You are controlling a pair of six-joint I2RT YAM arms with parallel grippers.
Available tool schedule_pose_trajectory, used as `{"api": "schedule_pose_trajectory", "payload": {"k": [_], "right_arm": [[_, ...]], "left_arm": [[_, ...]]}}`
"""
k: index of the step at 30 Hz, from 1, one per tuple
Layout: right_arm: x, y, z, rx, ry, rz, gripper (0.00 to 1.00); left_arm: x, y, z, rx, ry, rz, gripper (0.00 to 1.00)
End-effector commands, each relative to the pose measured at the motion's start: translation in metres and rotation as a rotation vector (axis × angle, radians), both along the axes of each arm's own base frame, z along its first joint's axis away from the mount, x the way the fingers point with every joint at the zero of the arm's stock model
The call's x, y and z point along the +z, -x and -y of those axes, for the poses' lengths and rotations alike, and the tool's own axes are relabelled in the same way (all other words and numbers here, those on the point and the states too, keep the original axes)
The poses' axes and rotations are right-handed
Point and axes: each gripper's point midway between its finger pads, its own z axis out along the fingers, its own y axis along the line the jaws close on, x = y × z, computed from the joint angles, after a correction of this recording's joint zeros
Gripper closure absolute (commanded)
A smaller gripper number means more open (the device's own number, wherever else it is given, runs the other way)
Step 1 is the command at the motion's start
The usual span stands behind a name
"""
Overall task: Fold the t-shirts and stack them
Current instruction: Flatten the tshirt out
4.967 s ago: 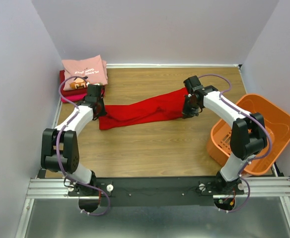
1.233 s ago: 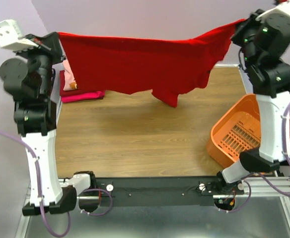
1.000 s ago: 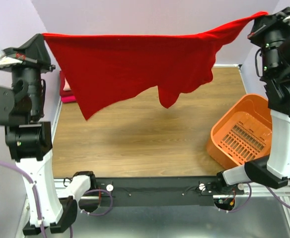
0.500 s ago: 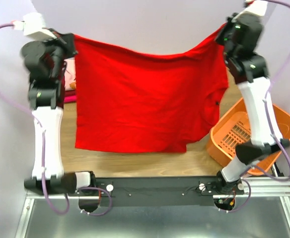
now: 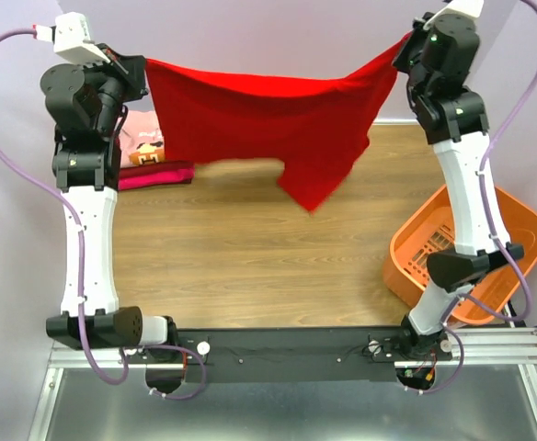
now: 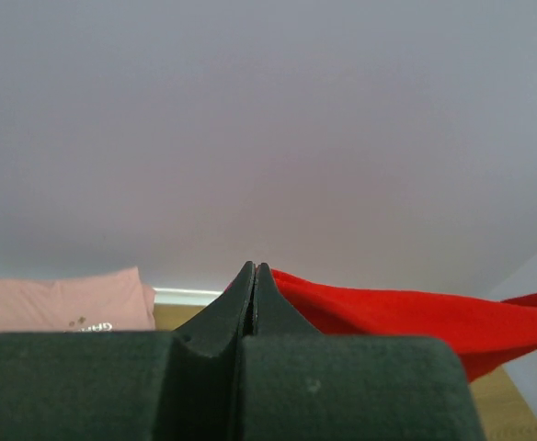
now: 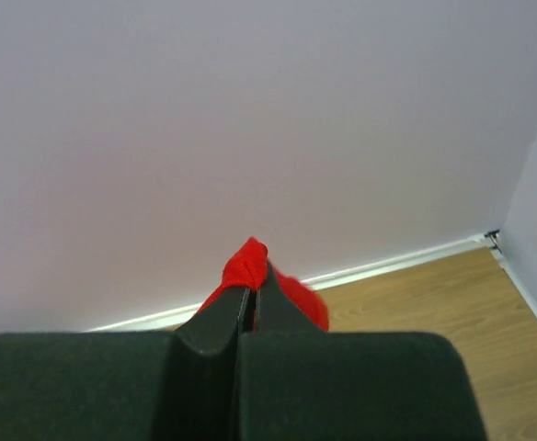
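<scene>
A plain bright red t-shirt [image 5: 268, 119] hangs stretched in the air between both raised arms. My left gripper [image 5: 142, 69] is shut on its left corner, and the cloth [image 6: 406, 312] trails off to the right of the closed fingers. My right gripper [image 5: 405, 46] is shut on its right corner, with a bunch of red cloth [image 7: 250, 262] pinched at the fingertips. A point of the shirt droops lowest at right of centre. A folded light pink tee [image 5: 140, 138] lies on darker red and magenta ones [image 5: 154, 175] at the far left of the table.
An orange plastic basket [image 5: 508, 230] stands at the table's right edge, beside the right arm. The wooden table [image 5: 250, 266] lies below the hanging shirt. Grey walls close in the back and sides.
The shirt was picked up off the table and lifted high by both grippers. In the last half second its hanging lower part swung up and back, away from the near edge.
</scene>
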Motion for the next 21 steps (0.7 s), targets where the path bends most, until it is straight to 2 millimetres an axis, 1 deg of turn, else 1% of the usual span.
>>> {"api": "schedule_pose_trajectory", "payload": {"k": [1,2,3,5,6,7,8,9,11,12,13,15,16,18,21], "right_arm": [[0.048,0.033,-0.008,0.113,-0.037,0.121,0.99],[0.05,0.038,-0.012,0.145,-0.033,0.127,0.99],[0.059,0.051,-0.018,0.196,-0.037,0.148,0.99],[0.063,0.061,-0.022,0.232,-0.045,0.156,0.99],[0.061,0.065,-0.023,0.246,-0.048,0.152,0.99],[0.071,0.079,-0.022,0.261,-0.058,0.176,0.99],[0.077,0.088,-0.02,0.265,-0.063,0.193,0.99],[0.079,0.094,-0.019,0.27,-0.067,0.199,1.0],[0.092,0.111,-0.025,0.332,-0.049,0.233,1.0],[0.102,0.123,-0.027,0.36,-0.031,0.26,0.99],[0.11,0.133,-0.031,0.401,-0.03,0.284,0.99],[0.123,0.149,-0.031,0.425,-0.038,0.319,1.0],[0.129,0.154,-0.031,0.429,-0.045,0.336,0.99],[0.142,0.165,-0.027,0.428,-0.061,0.372,0.99],[0.158,0.178,-0.025,0.432,-0.087,0.415,0.99]], "left_arm": [[0.041,0.041,0.0,0.013,-0.025,0.126,1.0],[0.043,0.046,-0.002,0.025,-0.024,0.132,1.0],[0.043,0.051,-0.003,0.029,-0.022,0.135,1.0],[0.044,0.063,-0.003,0.035,-0.021,0.143,1.0],[0.044,0.077,-0.004,0.043,-0.022,0.155,1.0],[0.044,0.083,-0.006,0.058,-0.023,0.159,1.0],[0.046,0.098,-0.007,0.069,-0.025,0.174,1.0],[0.045,0.105,-0.012,0.1,-0.023,0.166,1.0],[0.047,0.119,-0.018,0.139,-0.036,0.172,1.0],[0.055,0.134,-0.023,0.175,-0.035,0.196,1.0],[0.054,0.14,-0.026,0.194,-0.04,0.19,1.0],[0.064,0.157,-0.034,0.245,-0.029,0.22,1.0],[0.065,0.162,-0.036,0.257,-0.028,0.224,1.0],[0.076,0.177,-0.038,0.274,-0.015,0.259,1.0],[0.083,0.19,-0.04,0.294,-0.009,0.284,1.0]]}}
